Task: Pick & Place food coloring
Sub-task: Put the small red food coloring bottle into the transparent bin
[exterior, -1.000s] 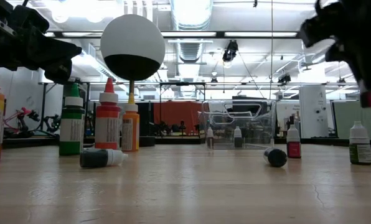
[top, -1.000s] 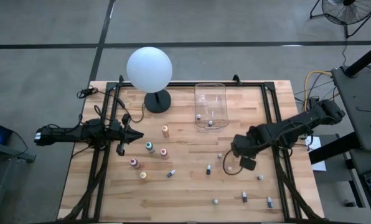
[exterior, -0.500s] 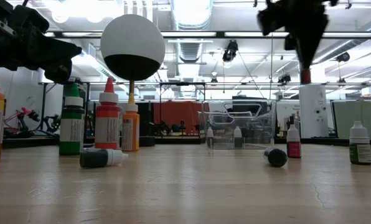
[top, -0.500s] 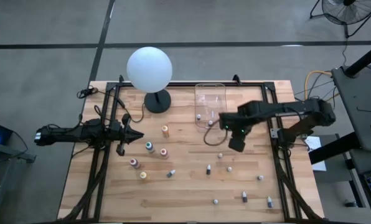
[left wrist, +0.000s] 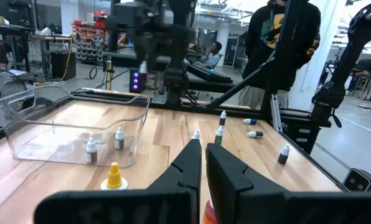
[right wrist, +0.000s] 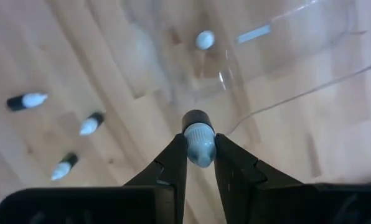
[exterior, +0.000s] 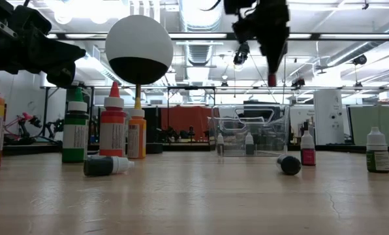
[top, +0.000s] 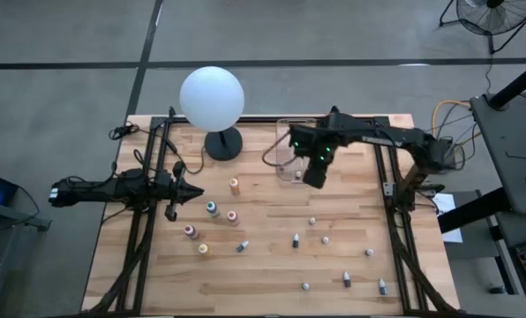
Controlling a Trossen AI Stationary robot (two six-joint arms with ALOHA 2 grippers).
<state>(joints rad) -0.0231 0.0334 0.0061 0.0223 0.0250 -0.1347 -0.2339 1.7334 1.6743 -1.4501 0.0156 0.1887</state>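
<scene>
Right claw (right wrist: 200, 163) is clamped on one small dropper bottle (right wrist: 198, 134), cap upward, held high above the near edge of the clear bin (top: 298, 148). Two bottles (left wrist: 104, 145) already stand inside the bin. Left claw (left wrist: 202, 163) is clenched on nothing, parked over the tabletop (top: 263, 274) at its left side, beside the larger coloured bottles (top: 212, 209). Judgement: the task is early. One bottle awaits release into the bin; just over a dozen remain scattered across the tabletop, several small ones (top: 346, 280) lying toward the front right.
</scene>
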